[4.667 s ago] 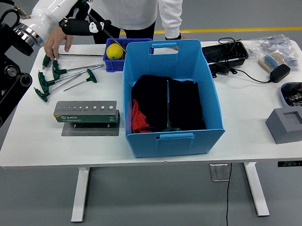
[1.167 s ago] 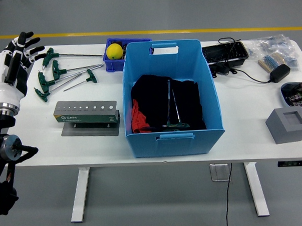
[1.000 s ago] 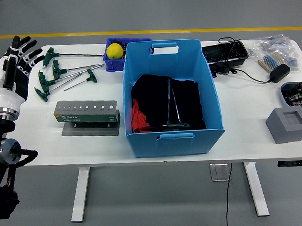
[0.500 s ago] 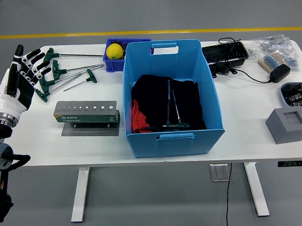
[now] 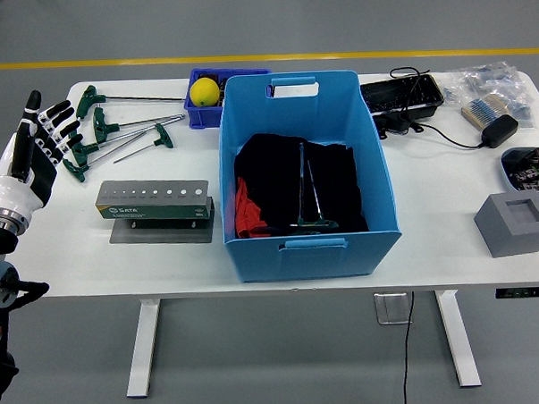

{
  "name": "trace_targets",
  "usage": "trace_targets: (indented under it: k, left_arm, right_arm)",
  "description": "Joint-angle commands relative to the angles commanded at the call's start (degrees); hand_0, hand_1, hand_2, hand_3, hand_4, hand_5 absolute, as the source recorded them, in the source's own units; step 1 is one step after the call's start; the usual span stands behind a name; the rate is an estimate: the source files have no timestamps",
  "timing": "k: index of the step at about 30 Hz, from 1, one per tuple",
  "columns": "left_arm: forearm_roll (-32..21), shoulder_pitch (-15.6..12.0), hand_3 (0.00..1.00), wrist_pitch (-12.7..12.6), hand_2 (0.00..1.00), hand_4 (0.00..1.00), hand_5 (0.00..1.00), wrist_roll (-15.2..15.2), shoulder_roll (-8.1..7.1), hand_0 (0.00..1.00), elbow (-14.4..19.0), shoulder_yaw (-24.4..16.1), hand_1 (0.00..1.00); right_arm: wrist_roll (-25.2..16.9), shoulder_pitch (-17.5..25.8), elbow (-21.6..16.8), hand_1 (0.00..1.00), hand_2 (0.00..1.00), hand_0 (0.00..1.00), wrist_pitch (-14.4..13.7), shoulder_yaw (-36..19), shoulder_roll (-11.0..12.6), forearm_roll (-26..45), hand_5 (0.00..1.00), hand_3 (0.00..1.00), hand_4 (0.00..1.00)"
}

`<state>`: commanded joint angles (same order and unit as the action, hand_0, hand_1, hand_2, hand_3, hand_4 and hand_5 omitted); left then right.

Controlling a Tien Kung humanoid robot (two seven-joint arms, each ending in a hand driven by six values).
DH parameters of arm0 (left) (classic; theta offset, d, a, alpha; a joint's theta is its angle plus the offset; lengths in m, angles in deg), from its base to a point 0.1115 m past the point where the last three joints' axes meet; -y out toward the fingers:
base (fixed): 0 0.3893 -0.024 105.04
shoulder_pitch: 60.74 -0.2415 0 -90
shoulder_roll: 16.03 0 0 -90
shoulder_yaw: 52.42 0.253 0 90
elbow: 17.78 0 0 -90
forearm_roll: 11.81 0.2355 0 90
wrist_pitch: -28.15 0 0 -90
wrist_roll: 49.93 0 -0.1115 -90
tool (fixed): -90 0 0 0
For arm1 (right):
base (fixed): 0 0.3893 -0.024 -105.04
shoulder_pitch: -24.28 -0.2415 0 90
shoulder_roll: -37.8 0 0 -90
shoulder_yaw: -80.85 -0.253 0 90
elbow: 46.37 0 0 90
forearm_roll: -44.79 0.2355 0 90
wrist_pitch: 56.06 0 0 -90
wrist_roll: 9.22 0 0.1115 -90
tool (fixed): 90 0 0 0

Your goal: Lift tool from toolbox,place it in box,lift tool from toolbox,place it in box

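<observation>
Left robot hand (image 5: 36,148) now lower, nearer green-handled steel T-wrenches (image 5: 114,133).

White table (image 5: 432,240) carries blue box (image 5: 311,254), T-handle tools (image 5: 115,137), tool holder (image 5: 153,200).

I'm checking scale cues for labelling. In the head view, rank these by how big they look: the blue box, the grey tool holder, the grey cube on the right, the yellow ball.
1. blue box
2. grey tool holder
3. grey cube
4. yellow ball
</observation>
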<state>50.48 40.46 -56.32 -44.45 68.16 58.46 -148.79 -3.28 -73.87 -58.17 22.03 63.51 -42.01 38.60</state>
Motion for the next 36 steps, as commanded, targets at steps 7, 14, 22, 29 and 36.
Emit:
trace_targets:
  k: [7, 14, 22, 29, 36]
  left_arm:
    - [0.42, 0.04, 0.858, 0.67, 0.973, 0.967, 0.968, 0.29, -0.14, 0.885, 0.09, -0.12, 0.923]
    - [0.71, 0.01, 0.860, 1.12, 0.973, 0.967, 0.982, 0.36, 0.14, 0.887, 0.61, -0.15, 0.930]
    - [0.60, -0.78, 0.860, 0.81, 0.973, 0.966, 0.987, -0.35, -0.11, 0.888, 1.25, -0.24, 0.930]
    - [0.66, -1.10, 0.860, 0.42, 0.973, 0.967, 0.988, -0.89, -0.55, 0.887, 1.60, 0.05, 0.930]
    - [1.29, -1.70, 0.858, 0.38, 0.972, 0.967, 0.991, -0.77, -0.48, 0.886, 1.76, 0.06, 0.927]
  right_arm:
    - [-0.12, -0.13, -0.04, 0.629, 0.703, 0.654, -0.06, 0.24, 0.04, 0.39, 0.669, 0.560, 0.766]
    - [-0.07, -0.29, -0.20, 0.629, 0.702, 0.653, -0.39, 0.31, -0.01, 0.29, 0.670, 0.560, 0.765]
    - [0.23, -0.25, -0.41, 0.629, 0.702, 0.652, -0.76, -0.21, 0.01, -0.64, 0.670, 0.560, 0.766]
    - [0.72, 0.03, -0.49, 0.629, 0.703, 0.653, -0.90, -1.06, -0.07, -2.30, 0.672, 0.559, 0.765]
    - [1.03, 0.08, -0.56, 0.629, 0.702, 0.653, -1.02, -1.47, -0.09, -3.41, 0.673, 0.560, 0.764]
